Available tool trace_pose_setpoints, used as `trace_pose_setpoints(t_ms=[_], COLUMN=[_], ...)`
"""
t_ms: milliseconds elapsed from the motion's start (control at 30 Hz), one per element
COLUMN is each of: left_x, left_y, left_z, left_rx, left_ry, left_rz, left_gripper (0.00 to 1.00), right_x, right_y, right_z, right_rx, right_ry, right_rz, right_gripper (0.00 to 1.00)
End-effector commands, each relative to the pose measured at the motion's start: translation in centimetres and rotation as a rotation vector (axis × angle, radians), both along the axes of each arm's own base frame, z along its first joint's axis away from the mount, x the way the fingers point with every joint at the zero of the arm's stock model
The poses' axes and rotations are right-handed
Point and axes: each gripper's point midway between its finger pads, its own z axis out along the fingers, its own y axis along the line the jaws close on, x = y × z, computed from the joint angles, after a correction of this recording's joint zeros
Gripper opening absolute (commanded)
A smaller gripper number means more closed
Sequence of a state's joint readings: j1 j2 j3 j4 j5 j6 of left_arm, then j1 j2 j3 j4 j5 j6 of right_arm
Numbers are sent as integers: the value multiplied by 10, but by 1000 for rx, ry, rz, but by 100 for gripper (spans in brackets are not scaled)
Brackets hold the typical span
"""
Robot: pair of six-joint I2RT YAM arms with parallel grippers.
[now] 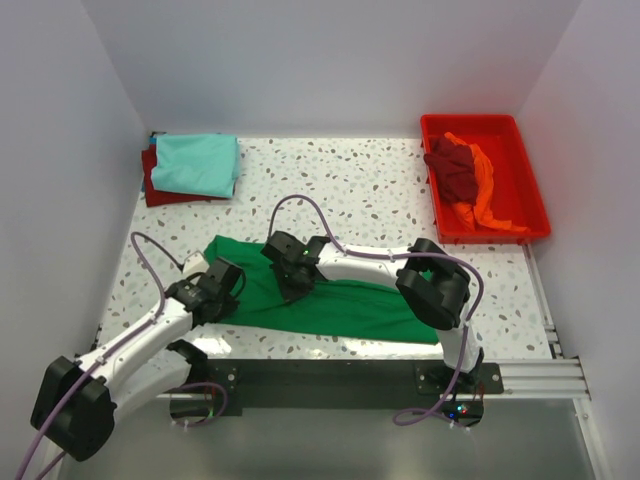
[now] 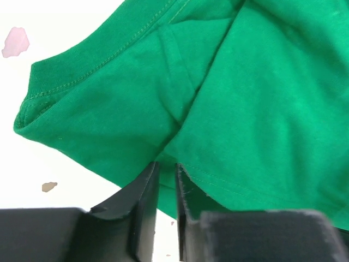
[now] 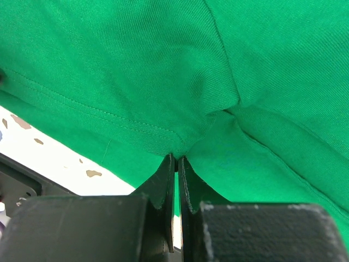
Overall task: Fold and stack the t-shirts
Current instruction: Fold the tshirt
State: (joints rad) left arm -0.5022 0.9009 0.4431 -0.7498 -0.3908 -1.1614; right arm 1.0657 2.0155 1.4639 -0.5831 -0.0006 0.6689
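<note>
A bright green t-shirt (image 1: 350, 305) lies stretched across the front of the table. My left gripper (image 1: 228, 283) is at its left part. In the left wrist view, that gripper (image 2: 167, 164) has its jaws drawn close together on a fold near the hem of the green cloth (image 2: 245, 98). My right gripper (image 1: 297, 272) is over the shirt's upper middle. The right wrist view shows it (image 3: 177, 157) shut tight on a pinch of green fabric (image 3: 136, 65). A folded light teal t-shirt (image 1: 197, 163) lies on a dark red one (image 1: 160, 192) at the back left.
A red plastic tray (image 1: 470, 122) stands at the back right with a crumpled dark red t-shirt (image 1: 455, 170) and an orange t-shirt (image 1: 485, 200) in it. White walls close in three sides. A black base plate (image 1: 330, 375) runs along the near edge.
</note>
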Motion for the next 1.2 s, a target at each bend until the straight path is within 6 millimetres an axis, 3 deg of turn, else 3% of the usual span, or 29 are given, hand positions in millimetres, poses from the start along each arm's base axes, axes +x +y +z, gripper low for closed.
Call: trace_pose_setpoints(t_ms=[0,133,333,733,967,1167], left_x=[2,4,4,3,3,3], left_y=[3,7,7,2,1,2], left_z=[2,8,7,-1,1,10], left_rx=[40,65,69,48,37,30], left_ry=[11,8,12,22,12,0], left_rz=[11,30,26,-6,-2,17], left_gripper=[26,33,34,21,0,0], right_x=[-1,-2,-2,-1,-2,-3], right_y=[-1,-1,-3,-1,-1,-1], right_z=[10,10,9,13,13,12], right_rx=[13,16,13,19,23,25], right_ry=[6,7,8,0,5,11], right_rz=[6,4,3,4,5,7], right_gripper=[0,0,0,0,0,0])
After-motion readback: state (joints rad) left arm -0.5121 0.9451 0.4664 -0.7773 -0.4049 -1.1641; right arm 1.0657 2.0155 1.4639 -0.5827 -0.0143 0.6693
